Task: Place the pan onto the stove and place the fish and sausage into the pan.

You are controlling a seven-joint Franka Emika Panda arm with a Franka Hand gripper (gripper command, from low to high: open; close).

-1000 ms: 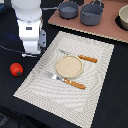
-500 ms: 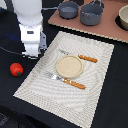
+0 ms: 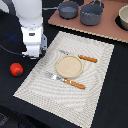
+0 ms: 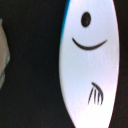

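The arm's gripper [image 3: 33, 54] hangs low over the dark table just off the placemat's [image 3: 95, 75] edge on the exterior view's left; its body hides the jaws, and the wrist view shows no fingers, so I cannot tell whether it is parted or closed. Directly beneath it, the wrist view shows the fish [image 4: 89, 65]: a flat white oval with a printed eye, smile and fin, lying on the black surface. It looks light, stiff and smooth, so likely slippery; pinching across its narrow width near the middle seems safest. The sausage [image 3: 16, 69], a small red round piece, sits on the table near the exterior view's left edge, apt to roll. The pan [image 3: 68, 8] already rests on the stove [image 3: 107, 30] at the far edge, beside a deeper pot [image 3: 92, 14].
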